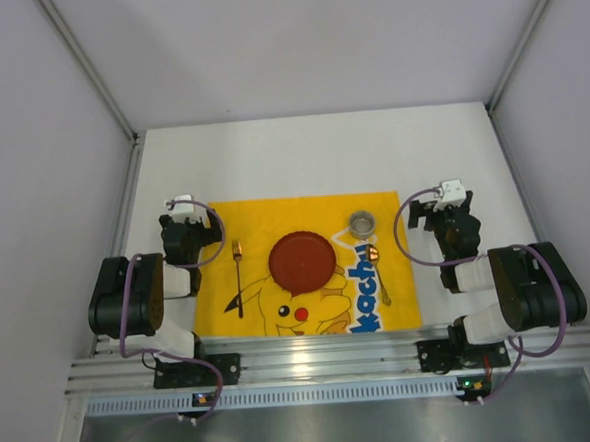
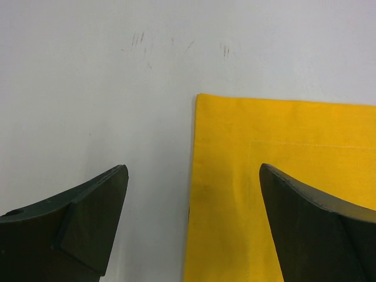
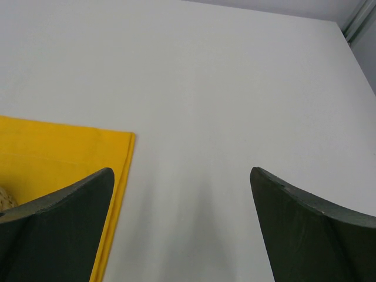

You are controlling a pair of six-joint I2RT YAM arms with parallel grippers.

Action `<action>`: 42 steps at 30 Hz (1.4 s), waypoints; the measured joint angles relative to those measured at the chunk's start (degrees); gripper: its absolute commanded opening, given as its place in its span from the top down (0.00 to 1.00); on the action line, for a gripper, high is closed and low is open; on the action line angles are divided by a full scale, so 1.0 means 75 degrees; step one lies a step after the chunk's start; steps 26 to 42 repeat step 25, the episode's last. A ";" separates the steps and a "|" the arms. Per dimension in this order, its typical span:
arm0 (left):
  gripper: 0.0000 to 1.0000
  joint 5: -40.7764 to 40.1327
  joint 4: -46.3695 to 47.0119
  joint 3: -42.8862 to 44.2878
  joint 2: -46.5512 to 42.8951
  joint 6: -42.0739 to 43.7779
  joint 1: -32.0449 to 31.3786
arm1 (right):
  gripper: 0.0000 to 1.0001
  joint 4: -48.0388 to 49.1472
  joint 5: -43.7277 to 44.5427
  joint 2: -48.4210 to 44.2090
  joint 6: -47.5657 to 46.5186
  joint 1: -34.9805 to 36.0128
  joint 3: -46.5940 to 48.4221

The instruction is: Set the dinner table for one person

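Observation:
The white dinner table point(image 1: 311, 155) carries a yellow Pikachu-print mat point(image 1: 275, 217). On the mat lie a dark red plate point(image 1: 303, 262) in the middle, a gold fork point(image 1: 238, 277) to its left, a small glass cup point(image 1: 361, 222) at the upper right and a gold spoon point(image 1: 379, 268) to the right. My left gripper point(image 1: 181, 210) is open and empty over the mat's left edge point(image 2: 194, 194). My right gripper point(image 1: 452, 195) is open and empty over bare table just right of the mat's far right corner point(image 3: 126, 141).
Grey enclosure walls stand on the left, right and back of the table. An aluminium rail point(image 1: 324, 359) with both arm bases runs along the near edge. Faint scuff marks point(image 2: 141, 44) show on the tabletop beyond the left gripper.

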 measured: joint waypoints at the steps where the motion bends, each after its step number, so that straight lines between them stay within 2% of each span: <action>1: 0.02 0.0000 -0.0003 0.0000 0.0000 0.0000 0.0000 | 0.00 0.0006 0.0003 0.0000 0.0000 0.0000 0.0000; 15: 0.01 0.0000 0.0000 0.0000 0.0000 0.0000 0.0000 | 0.00 0.0009 0.0015 0.0000 0.0000 0.0000 0.0000; 24: 0.01 0.0000 0.0000 -0.0003 0.0000 0.0003 0.0000 | 0.00 -0.0256 0.0647 0.0041 0.0289 -0.0073 0.0271; 42: 0.01 0.0000 0.0000 0.0000 0.0000 0.0000 0.0000 | 0.00 -0.0259 0.0662 0.0041 0.0306 -0.0079 0.0277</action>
